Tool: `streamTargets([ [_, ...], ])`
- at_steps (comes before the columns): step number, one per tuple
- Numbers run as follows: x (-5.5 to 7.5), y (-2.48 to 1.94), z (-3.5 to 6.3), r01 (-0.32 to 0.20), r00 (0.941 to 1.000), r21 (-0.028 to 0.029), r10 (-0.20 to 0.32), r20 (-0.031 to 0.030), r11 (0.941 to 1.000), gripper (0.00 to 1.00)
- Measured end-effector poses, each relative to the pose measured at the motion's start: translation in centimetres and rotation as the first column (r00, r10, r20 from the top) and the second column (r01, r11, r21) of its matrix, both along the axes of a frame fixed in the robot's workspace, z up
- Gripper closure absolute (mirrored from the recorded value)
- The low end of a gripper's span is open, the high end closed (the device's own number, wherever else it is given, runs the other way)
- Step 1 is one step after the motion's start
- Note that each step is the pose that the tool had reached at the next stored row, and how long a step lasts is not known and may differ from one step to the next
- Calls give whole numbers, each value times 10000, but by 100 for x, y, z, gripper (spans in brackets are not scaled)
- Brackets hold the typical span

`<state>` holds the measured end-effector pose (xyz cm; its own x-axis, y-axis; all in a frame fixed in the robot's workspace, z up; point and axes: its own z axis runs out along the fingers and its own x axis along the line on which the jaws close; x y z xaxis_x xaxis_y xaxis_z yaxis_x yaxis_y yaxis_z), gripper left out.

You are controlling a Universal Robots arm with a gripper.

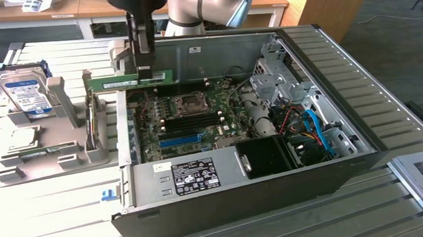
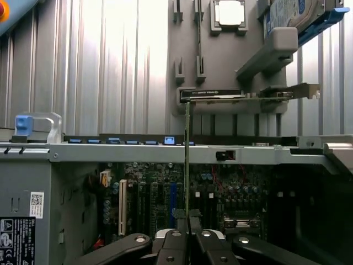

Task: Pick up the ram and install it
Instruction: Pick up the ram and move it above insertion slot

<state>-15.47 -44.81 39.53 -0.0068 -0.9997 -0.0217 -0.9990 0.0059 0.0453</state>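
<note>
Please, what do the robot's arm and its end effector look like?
The arm has rounded silver-grey joints with a pale blue cap. The end effector is black, with slim fingers on linked bars whose pivots carry round silver bolts.

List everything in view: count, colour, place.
ram: two, green, one in the holder, one held over the case's wall on the exterior view's left.
computer case: one, black and grey, open, mid-table.
motherboard: one, dark green, inside the case.
hard drive: one, silver with a blue-white label, upright in the holder.
processor chip: one, silver, lying on the holder.
holder: one, grey, on the exterior view's left of the case.
table: one, white, slatted, under everything.
gripper: one, black, shut on the ram.
arm: one, silver-grey, behind the case.
</note>
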Motion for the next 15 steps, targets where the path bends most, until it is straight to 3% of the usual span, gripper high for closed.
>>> streamTargets([
  [15,351,0,0,1,10000,-1,-1,0,10000,88],
])
